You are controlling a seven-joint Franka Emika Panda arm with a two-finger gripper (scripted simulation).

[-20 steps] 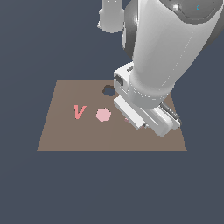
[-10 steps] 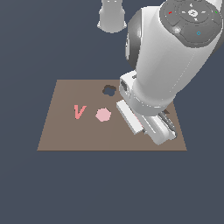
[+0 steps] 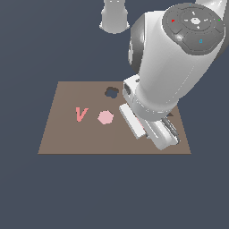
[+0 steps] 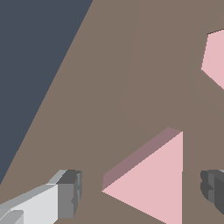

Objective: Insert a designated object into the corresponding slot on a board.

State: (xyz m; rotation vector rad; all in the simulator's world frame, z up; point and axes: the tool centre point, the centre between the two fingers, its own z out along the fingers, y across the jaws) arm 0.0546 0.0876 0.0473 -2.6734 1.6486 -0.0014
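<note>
Pink is the first thing I see from the wrist camera: the triangle piece lies flat on the brown board, right between the two fingers of my tool. One finger sits on one side of the triangle and the other finger on the far side. There is a gap between each finger and the piece, so the tool is spread wide and grips nothing. The triangle has a darker side wall, so it stands a little above the board.

Part of the pink hexagon shows at the edge of that same picture, apart from the triangle.

In the exterior view, my big white arm hangs low over the board and covers much of the exterior view's right side of it. The triangle is hidden behind the tool there. I can see the red letter V on the exterior view's left, and the hexagon just beside it. Farther back is a dark round hole with bumpy edges. I can see only a small dark corner of the triangle slot, just past the arm in the exterior view.
</note>
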